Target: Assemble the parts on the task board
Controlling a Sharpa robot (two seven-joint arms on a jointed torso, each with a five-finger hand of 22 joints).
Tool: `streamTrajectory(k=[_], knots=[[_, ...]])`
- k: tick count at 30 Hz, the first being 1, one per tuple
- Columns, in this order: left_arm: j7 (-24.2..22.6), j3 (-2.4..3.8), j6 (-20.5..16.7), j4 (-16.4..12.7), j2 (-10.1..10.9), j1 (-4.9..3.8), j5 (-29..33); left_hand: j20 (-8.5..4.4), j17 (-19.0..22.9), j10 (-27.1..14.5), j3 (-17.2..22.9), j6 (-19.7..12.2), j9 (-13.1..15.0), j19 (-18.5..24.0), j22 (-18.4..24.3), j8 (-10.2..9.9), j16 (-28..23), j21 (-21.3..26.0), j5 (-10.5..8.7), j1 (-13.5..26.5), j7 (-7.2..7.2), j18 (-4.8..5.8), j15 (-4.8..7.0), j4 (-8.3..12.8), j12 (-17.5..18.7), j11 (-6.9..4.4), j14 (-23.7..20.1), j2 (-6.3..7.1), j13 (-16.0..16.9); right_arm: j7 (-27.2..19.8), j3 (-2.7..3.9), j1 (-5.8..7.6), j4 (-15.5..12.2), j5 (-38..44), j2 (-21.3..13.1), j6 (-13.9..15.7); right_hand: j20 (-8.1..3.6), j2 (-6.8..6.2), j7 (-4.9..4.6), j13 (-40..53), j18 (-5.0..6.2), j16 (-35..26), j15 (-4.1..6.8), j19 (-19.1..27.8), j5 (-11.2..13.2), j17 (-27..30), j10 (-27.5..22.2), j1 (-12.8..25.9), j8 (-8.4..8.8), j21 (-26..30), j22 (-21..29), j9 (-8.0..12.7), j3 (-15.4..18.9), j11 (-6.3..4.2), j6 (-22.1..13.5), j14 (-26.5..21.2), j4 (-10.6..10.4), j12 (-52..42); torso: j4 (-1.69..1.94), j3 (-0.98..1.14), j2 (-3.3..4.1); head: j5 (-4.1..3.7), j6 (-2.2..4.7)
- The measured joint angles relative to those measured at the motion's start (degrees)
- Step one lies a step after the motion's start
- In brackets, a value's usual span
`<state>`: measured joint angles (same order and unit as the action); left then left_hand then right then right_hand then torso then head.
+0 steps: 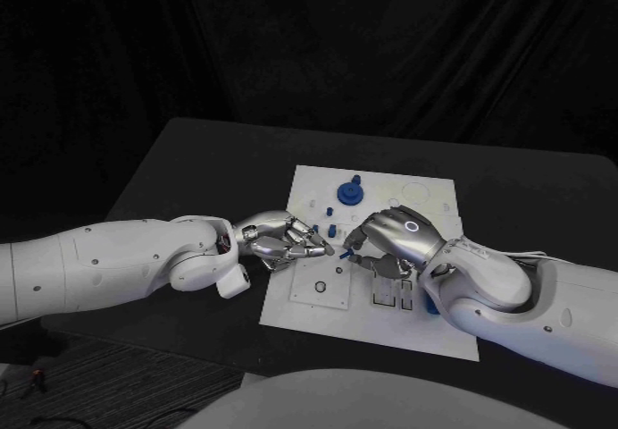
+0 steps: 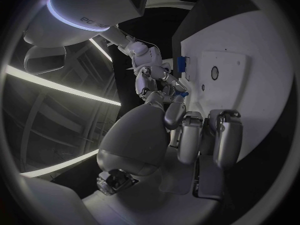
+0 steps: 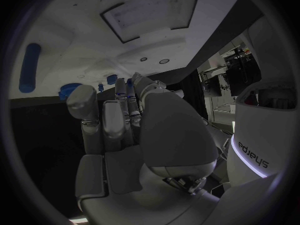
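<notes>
The white task board [image 1: 387, 308] lies mid-table, and both hands meet over its left half. My right hand [image 1: 393, 236] pinches a small blue part [image 2: 182, 93] at its fingertips; the same blue part [image 3: 129, 84] shows between its fingers in the right wrist view. My left hand [image 1: 285, 239] hovers just beside it with bent, spread fingers [image 2: 226, 137] and nothing in them. A round blue part [image 1: 350, 190] stands at the board's far side, with small blue pegs [image 1: 331, 213] near it. A blue cylinder [image 3: 29, 68] lies on the board by my right arm.
A black-ringed hole [image 1: 320, 288] and dark slots [image 1: 393, 293] mark the board's near part. A rectangular recess [image 3: 153, 10] sits at the board's near edge. The black table [image 1: 219, 161] surrounds the board.
</notes>
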<state>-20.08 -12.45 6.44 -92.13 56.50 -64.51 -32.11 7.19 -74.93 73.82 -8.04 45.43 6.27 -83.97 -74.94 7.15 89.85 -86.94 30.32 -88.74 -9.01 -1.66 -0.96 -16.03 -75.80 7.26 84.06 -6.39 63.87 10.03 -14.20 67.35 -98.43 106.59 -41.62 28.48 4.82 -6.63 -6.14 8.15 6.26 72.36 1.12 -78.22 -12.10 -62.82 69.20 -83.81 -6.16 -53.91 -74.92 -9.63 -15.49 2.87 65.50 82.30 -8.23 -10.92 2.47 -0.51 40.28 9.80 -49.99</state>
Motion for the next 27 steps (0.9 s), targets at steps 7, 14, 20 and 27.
streamTrajectory(k=[7, 14, 20, 27], knots=[[1.3, 0.0, 1.1, 0.2, -0.5, 0.47, -0.2, 0.42, 0.0, 0.3, 0.3, -0.7, -0.2, 0.4, 0.0, -0.7, 0.0, 0.2, 0.17, -0.4, -0.73, 0.0, -0.43, 0.3, 0.0, 0.31, 0.0, 0.43, 0.0, -0.1, 0.0, -0.03, 0.0, 0.0, 0.1, 0.0, 0.0, -0.17, 0.0, 0.0, 0.0, 0.0, 0.0, 0.0, 0.0, 0.1, 0.0, 0.2, 0.0, 0.0, 0.0, 0.0, 0.2, 0.0, 0.0, 0.0, -0.2, 0.0, 0.01, -0.01, -0.01, 0.04, 0.0], [2.0, 0.02, 1.7, 0.6, -0.9, 0.72, -0.3, 0.8, 0.0, 0.7, 0.5, -1.4, -0.3, 0.8, 0.0, -1.2, 0.0, 0.5, 0.36, -0.4, -0.82, -0.01, -0.84, 0.5, 0.0, 0.66, 0.0, 0.43, 0.0, -0.2, 0.0, -0.05, -0.1, 0.0, 0.2, 0.0, 0.0, -0.23, 0.0, 0.0, 0.0, 0.0, 0.0, 0.0, 0.0, 0.1, 0.0, 0.2, 0.0, 0.0, 0.0, 0.0, 0.2, 0.0, 0.0, 0.0, -0.2, 0.0, 0.03, -0.02, -0.03, -0.02, 0.0], [2.1, 0.02, 1.9, 0.7, -1.0, 0.83, -0.3, 0.8, 0.0, 0.9, 0.5, -1.4, -0.3, 0.8, 0.0, -1.2, 0.0, 0.5, 0.36, -0.4, -0.82, 0.0, -0.95, 0.5, 0.0, 0.73, 0.1, 0.43, 0.0, -0.4, 0.0, -0.17, -0.1, 0.0, 0.5, 0.0, 0.0, -0.23, 0.0, 0.0, 0.0, 0.0, 0.0, 0.0, 0.2, 0.1, 0.0, 0.2, 0.0, 0.0, 0.0, 0.0, 0.2, 0.0, 0.0, 0.0, -0.2, 0.0, 0.04, -0.02, -0.03, -0.05, 0.0], [2.2, 0.02, 2.0, 0.6, -1.0, 0.87, -0.3, 1.0, 0.0, 1.1, 1.0, -1.1, -0.1, 1.0, 0.0, -1.2, 0.0, 0.5, 0.36, -0.6, -0.74, -0.01, -1.03, 0.6, 0.0, 0.72, 0.0, 0.59, 0.0, -0.6, 0.0, -0.56, 0.1, 0.0, 0.8, -0.2, 0.0, -0.24, 0.0, 0.0, 0.0, -0.1, 0.0, 0.0, 0.2, 0.1, 0.0, 0.2, 0.0, 0.0, 0.0, 0.0, 0.2, 0.0, 0.0, 0.0, -0.2, 0.0, 0.02, -0.02, -0.02, 0.13, 0.0]])
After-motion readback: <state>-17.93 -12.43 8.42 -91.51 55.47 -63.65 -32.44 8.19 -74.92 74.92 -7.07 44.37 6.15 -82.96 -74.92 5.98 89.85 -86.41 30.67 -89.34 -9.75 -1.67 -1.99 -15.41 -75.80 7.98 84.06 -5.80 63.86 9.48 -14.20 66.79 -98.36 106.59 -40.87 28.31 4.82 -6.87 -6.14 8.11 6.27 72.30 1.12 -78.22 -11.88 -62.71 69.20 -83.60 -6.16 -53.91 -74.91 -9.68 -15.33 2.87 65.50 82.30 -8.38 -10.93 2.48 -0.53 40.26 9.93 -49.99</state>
